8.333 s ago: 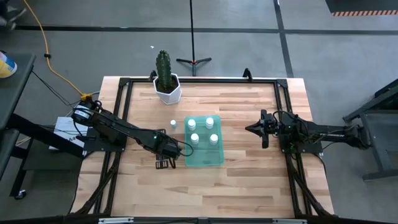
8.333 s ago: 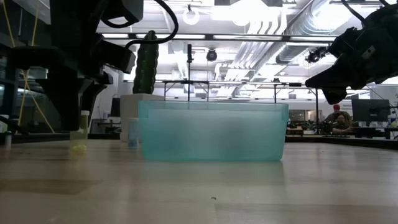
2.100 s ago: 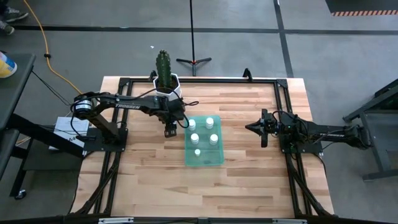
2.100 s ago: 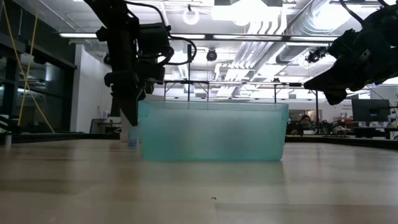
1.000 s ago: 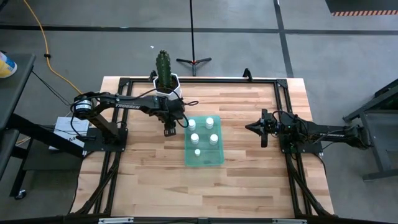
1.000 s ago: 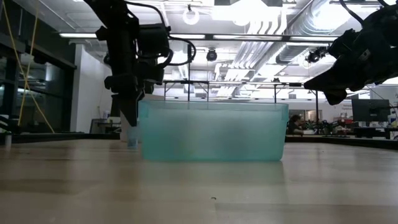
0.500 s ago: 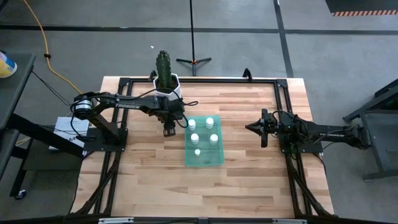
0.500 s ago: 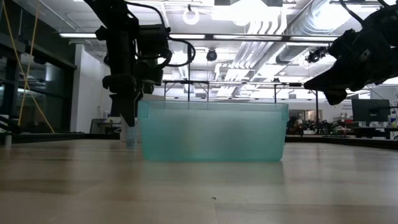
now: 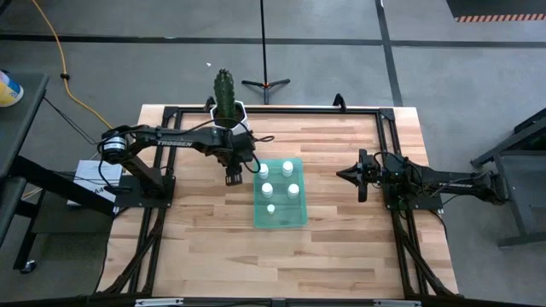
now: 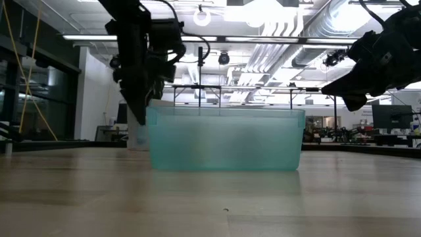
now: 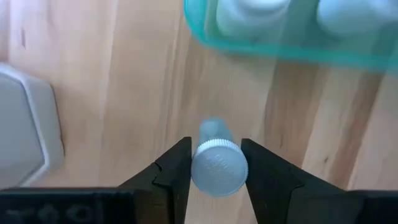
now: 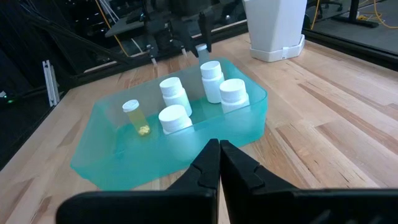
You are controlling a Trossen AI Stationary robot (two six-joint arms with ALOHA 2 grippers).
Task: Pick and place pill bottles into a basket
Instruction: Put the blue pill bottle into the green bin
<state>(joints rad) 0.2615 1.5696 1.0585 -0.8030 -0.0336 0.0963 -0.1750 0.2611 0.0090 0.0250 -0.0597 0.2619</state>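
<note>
- The cactus pot, white and six-sided, stands near the table's far edge, on the left half; in the left wrist view its side shows beside the gripper.
- The left gripper hangs just in front of the pot and just left of the basket's far left corner. Its fingers are closed narrowly on a pill bottle, one on each side of the white cap.
- In the low view that gripper points down by the basket's left wall; the held bottle seems to be off the wood, though this is hard to judge.
- The basket, a translucent green tray, lies at mid-table between the two arms. Its corner shows past the held bottle in the left wrist view.
- Five pill bottles stand upright inside it: four white ones grouped at the far end, and a thinner clear one with yellow contents alone nearer the front.
- The right gripper waits above the table, well to the right of the basket, with its fingertips pressed together and holding nothing.
</note>
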